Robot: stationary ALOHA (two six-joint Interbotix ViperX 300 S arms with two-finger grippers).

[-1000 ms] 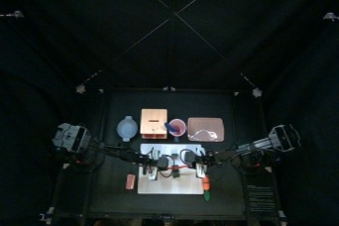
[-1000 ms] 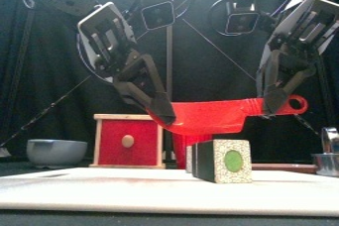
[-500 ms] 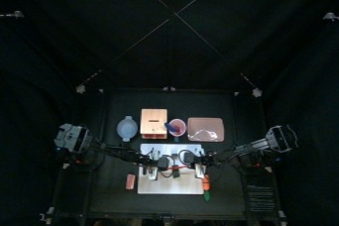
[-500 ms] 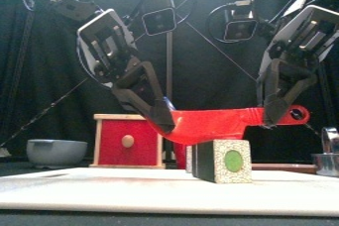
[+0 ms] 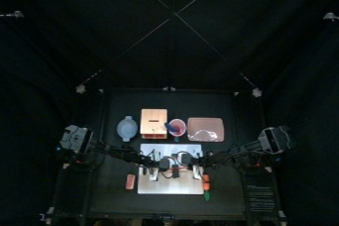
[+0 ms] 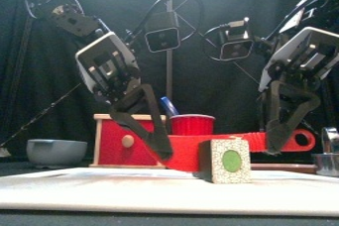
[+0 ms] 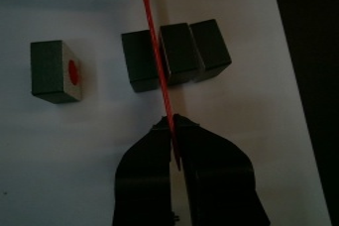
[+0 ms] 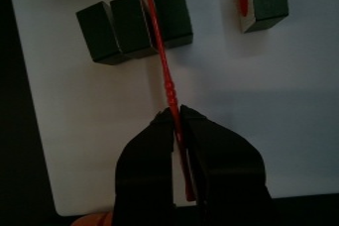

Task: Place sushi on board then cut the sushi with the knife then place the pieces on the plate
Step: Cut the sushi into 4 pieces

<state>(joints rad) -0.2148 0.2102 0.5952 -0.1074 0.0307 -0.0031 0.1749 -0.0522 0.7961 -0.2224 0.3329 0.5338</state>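
crossing the sushi roll (image 7: 193,52), the red knife (image 7: 150,32) sits clamped in left fingers (image 7: 155,149) and right fingers (image 8: 161,139).

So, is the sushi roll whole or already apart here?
Apart: one piece lies clear of the three adjacent blocks on the white board; the red knife crosses over them.

Black back curtain (image 6: 205,86) in folds behind a small black table (image 5: 233,106), dim booth.
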